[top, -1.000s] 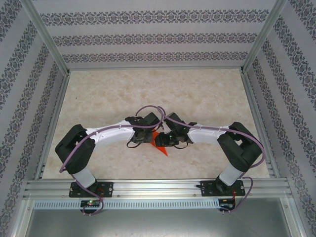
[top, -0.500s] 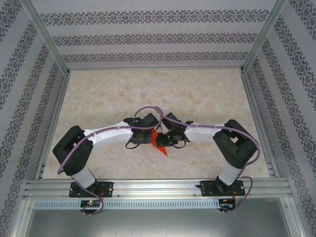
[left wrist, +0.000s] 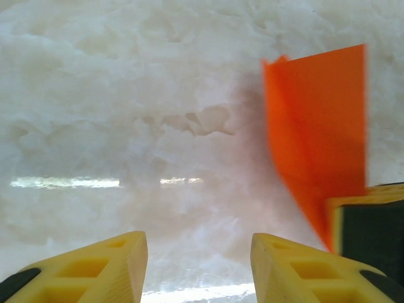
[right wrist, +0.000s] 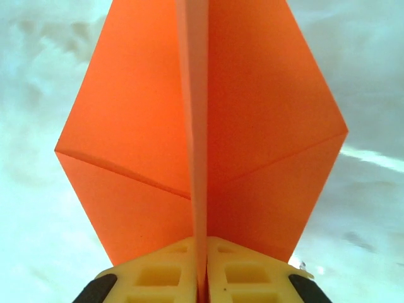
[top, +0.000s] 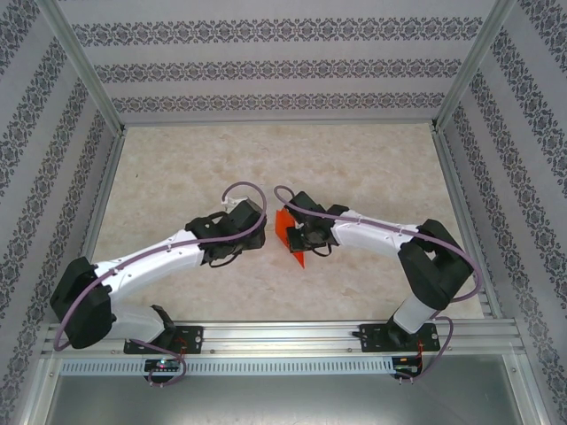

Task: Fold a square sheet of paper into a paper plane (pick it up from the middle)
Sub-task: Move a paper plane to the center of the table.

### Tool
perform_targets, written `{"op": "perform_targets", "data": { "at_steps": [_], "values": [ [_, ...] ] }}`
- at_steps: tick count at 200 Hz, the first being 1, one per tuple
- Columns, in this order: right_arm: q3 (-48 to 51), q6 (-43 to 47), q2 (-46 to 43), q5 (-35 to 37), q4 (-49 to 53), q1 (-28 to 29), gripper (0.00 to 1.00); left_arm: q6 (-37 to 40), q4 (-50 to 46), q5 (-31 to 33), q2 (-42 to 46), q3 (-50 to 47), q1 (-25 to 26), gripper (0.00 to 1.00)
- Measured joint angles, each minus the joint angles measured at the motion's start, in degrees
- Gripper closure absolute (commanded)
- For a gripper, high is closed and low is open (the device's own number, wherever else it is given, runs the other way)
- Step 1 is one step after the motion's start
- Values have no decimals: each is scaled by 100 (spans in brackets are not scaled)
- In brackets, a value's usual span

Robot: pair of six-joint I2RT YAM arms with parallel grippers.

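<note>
1. Presently, paper plane (right wrist: pixel 259 126): thin orange sheet, light, limp and easily creased. Best held along the stiffer centre fold.
2. Right hand (right wrist: pixel 202 265): clenched on that fold, wings spreading above it, mid-frame over the bench (top: pixel 354 168).
3. Left hand (left wrist: pixel 197 252): released and empty. The plane sits at its upper right, apparently apart.
</note>
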State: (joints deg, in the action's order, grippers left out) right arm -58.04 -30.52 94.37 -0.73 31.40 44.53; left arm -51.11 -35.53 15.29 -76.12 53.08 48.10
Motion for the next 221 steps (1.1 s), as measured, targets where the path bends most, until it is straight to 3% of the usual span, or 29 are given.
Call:
{"op": "perform_targets", "data": {
  "at_steps": [43,85,167,221],
  "values": [
    [-251,-208,264,673,391,2,84,-199,22,164,197,-457,-122,51],
    [-337,-415,933,710,391,39,83,-284,42,188,372,-562,-201,51],
    [-459,-560,984,756,400,85,72,-304,105,146,435,-654,-315,51],
    [-522,-660,1110,778,376,85,74,-304,153,61,433,-654,-334,51]
  ]
}}
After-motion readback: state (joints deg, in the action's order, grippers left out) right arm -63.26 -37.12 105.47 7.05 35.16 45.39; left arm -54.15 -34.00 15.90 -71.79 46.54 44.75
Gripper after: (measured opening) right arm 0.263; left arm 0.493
